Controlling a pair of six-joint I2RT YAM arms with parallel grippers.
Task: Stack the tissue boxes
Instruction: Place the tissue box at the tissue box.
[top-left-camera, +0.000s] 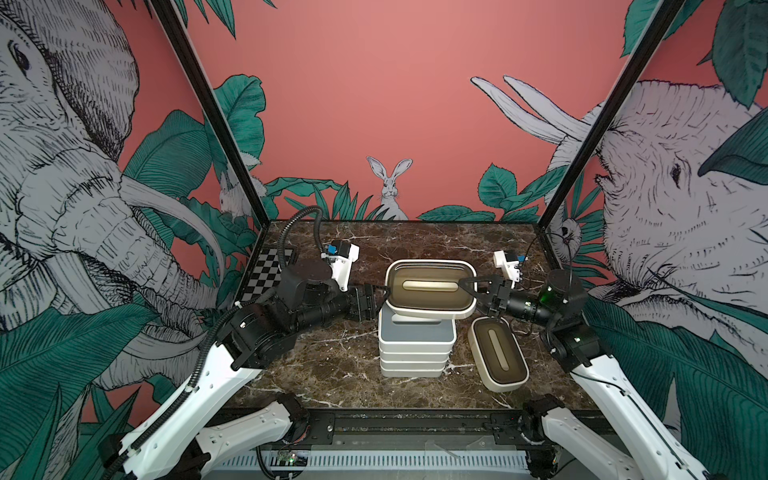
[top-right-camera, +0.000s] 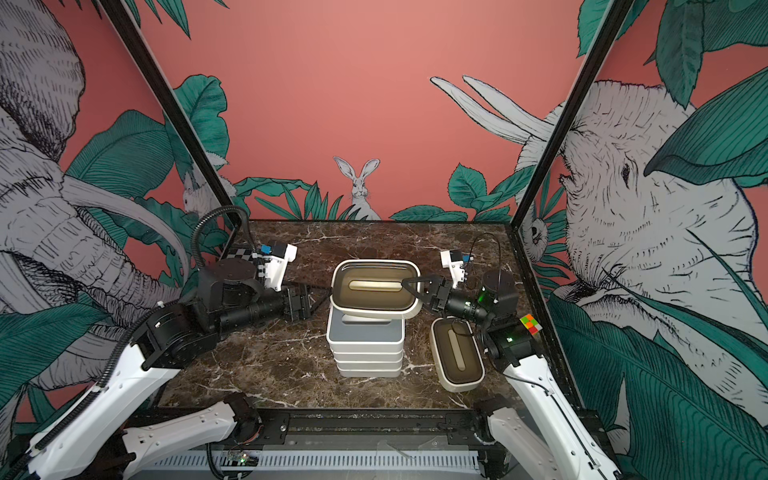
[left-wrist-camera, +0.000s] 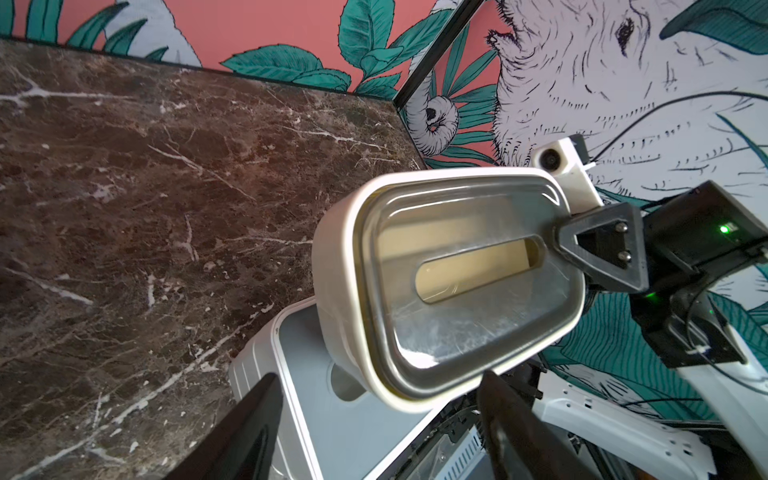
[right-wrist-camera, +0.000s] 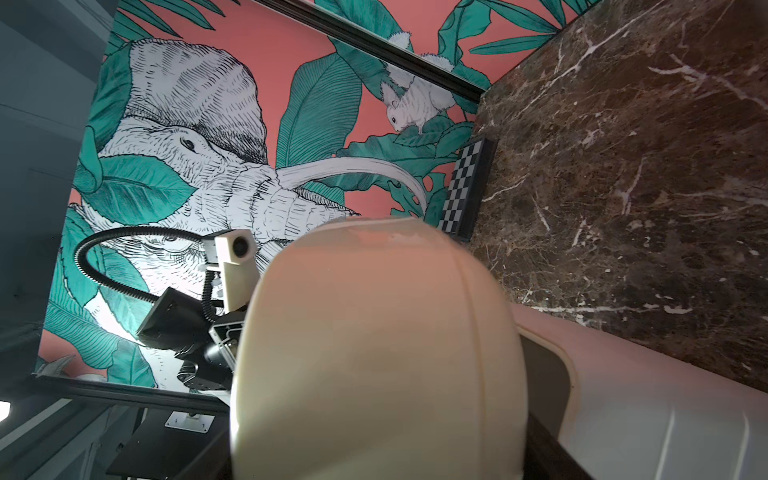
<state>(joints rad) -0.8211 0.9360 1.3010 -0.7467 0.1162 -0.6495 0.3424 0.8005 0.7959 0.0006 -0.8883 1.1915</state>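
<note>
The right gripper (top-left-camera: 465, 289) is clamping one end of a dark-lidded cream tissue box (top-left-camera: 430, 291), holding it tilted just above a stack of four tissue boxes (top-left-camera: 415, 353) mid-bench (top-left-camera: 311, 374). The left gripper (top-left-camera: 381, 297) is standing wide at the box's opposite end, one finger clear of it. A second cream tissue box (top-left-camera: 498, 353) is lying just beside the stack.

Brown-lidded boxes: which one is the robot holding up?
The raised box, pinched at its end by the right gripper, tilted over the stack. The other brown-lidded box lies flat on the table beside it.
</note>
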